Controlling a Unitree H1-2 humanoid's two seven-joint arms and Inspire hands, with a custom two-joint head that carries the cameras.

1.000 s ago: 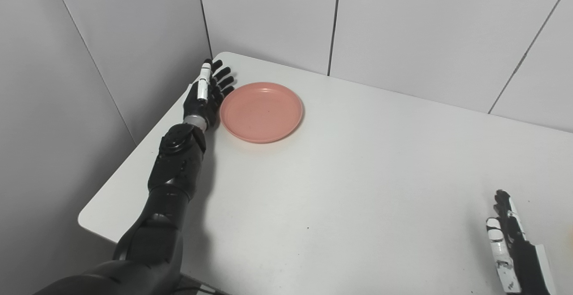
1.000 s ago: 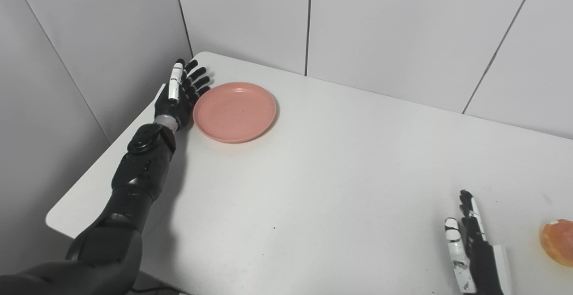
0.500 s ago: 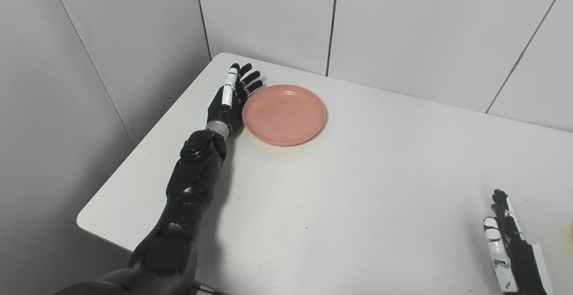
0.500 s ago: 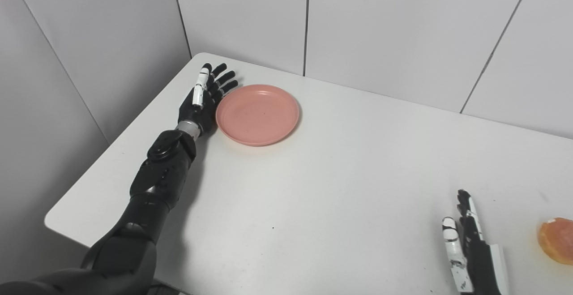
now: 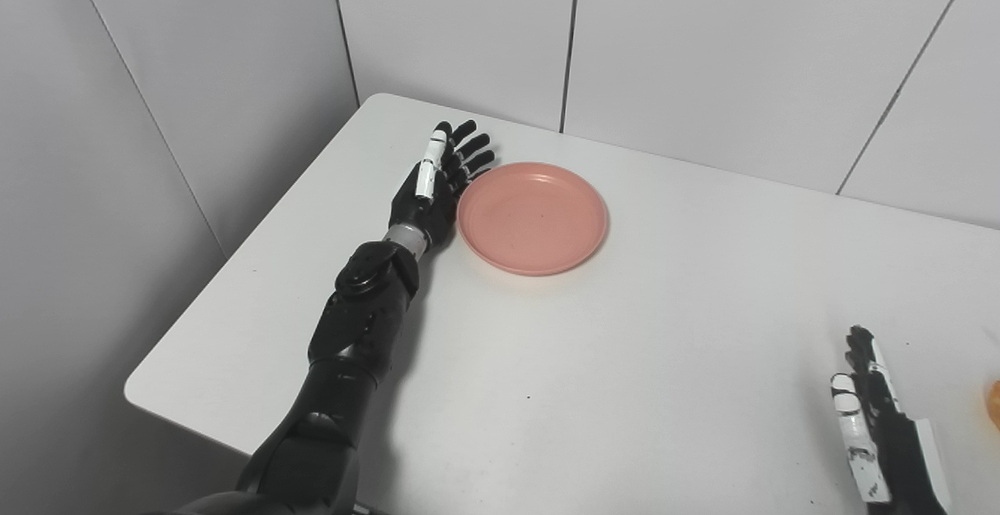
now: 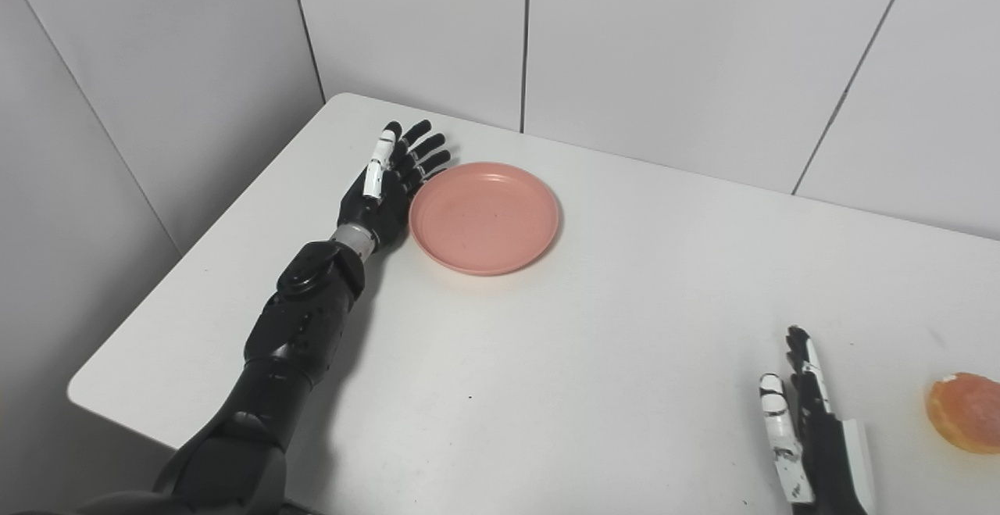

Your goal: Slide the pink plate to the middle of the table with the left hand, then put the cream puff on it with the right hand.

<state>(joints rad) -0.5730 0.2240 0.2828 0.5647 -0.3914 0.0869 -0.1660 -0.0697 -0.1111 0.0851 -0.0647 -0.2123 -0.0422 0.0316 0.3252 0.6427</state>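
The pink plate (image 5: 533, 216) lies flat on the white table (image 5: 625, 359), toward its far left part. My left hand (image 5: 439, 179) stands on edge against the plate's left rim, open, fingers stretched toward the far wall. The cream puff (image 6: 962, 412), golden orange, rests near the right edge of the right eye view; only a sliver of the cream puff (image 5: 994, 405) shows in the left eye view. My right hand (image 6: 805, 421) is open at the near right, fingers straight, a short way left of the puff and holding nothing.
Grey panelled walls (image 5: 703, 46) close in the table at the back and on the left. The table's rounded near-left corner (image 5: 144, 390) and left edge run beside my left forearm (image 5: 355, 327).
My left hand has pushed the plate to the right, away from the far left corner, staying against its rim. The camera has also shifted a little. The right hand has barely moved.
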